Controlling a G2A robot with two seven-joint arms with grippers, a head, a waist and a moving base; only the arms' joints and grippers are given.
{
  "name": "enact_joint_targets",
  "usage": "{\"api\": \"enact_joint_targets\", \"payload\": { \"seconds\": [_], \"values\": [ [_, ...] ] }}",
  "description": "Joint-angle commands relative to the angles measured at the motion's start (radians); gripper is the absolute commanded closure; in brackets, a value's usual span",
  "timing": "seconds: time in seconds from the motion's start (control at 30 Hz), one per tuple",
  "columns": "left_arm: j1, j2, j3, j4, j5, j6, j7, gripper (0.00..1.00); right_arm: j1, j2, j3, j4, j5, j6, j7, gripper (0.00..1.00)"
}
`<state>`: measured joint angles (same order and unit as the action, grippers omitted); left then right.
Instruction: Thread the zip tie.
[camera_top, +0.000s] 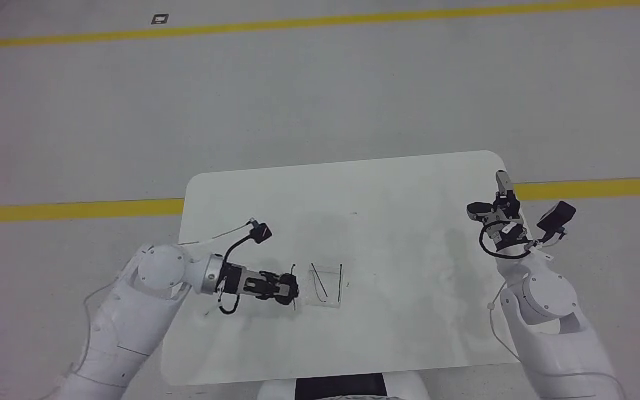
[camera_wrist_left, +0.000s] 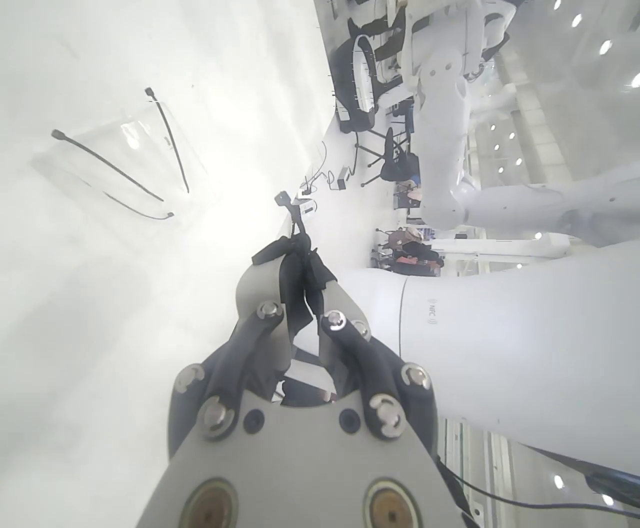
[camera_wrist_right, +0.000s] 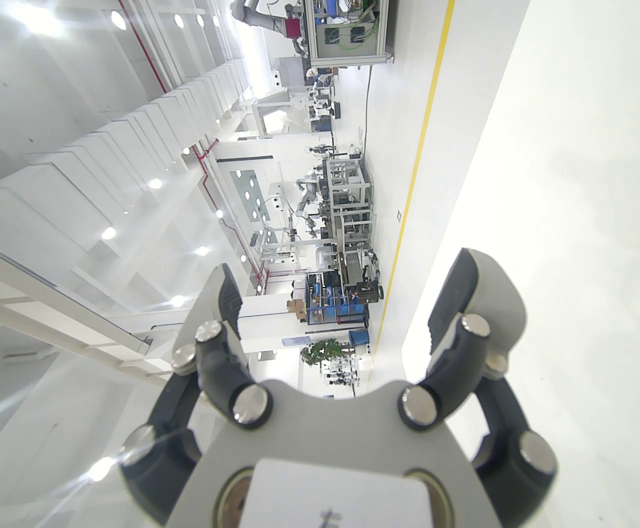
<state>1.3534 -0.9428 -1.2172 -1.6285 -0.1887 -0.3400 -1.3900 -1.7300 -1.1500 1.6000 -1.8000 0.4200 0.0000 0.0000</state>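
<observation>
My left gripper (camera_top: 289, 290) (camera_wrist_left: 300, 270) is shut on a black zip tie (camera_wrist_left: 294, 220) over the table's front left. The tie's square head sticks out past the black-taped fingertips (camera_wrist_left: 285, 250). In the top view this zip tie (camera_top: 294, 274) shows as a thin dark line at the gripper's tip. Just beyond it lies a clear plastic tray (camera_top: 318, 305) (camera_wrist_left: 75, 165) holding three more black zip ties (camera_top: 325, 285) (camera_wrist_left: 107, 167). My right gripper (camera_top: 503, 184) (camera_wrist_right: 345, 290) stands open at the table's right edge with nothing between its fingers.
The white table (camera_top: 400, 220) has bare surface between the tray and the right arm. A yellow floor line (camera_top: 90, 210) runs behind the table's far edge.
</observation>
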Motion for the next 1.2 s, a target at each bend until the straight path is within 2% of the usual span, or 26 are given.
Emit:
{"api": "enact_joint_targets", "payload": {
  "seconds": [0.0,0.53,0.6,0.8,1.07,1.17],
  "values": [
    [-0.003,0.005,0.006,-0.001,-0.004,0.0,0.0,1.0,0.0,0.0,0.0,0.0,0.0,0.0,0.0,0.0],
    [-0.003,0.005,0.006,-0.001,-0.004,0.0,0.0,1.0,0.001,0.0,-0.002,-0.001,-0.002,0.0,0.004,0.0],
    [-0.003,0.005,0.006,-0.001,-0.004,0.0,0.0,1.0,0.01,0.001,-0.023,-0.003,-0.04,0.014,0.046,0.0],
    [-0.003,0.005,0.006,-0.001,-0.004,0.0,0.0,1.0,0.079,0.0,-0.145,0.009,-0.185,0.048,0.208,0.0],
    [-0.003,0.005,0.006,-0.001,-0.004,0.0,0.0,1.0,0.156,-0.007,-0.282,0.018,-0.31,0.006,0.338,0.0],
    [-0.003,0.005,0.006,-0.001,-0.004,0.0,0.0,1.0,0.157,-0.007,-0.286,0.018,-0.319,-0.003,0.345,0.0]
  ]
}}
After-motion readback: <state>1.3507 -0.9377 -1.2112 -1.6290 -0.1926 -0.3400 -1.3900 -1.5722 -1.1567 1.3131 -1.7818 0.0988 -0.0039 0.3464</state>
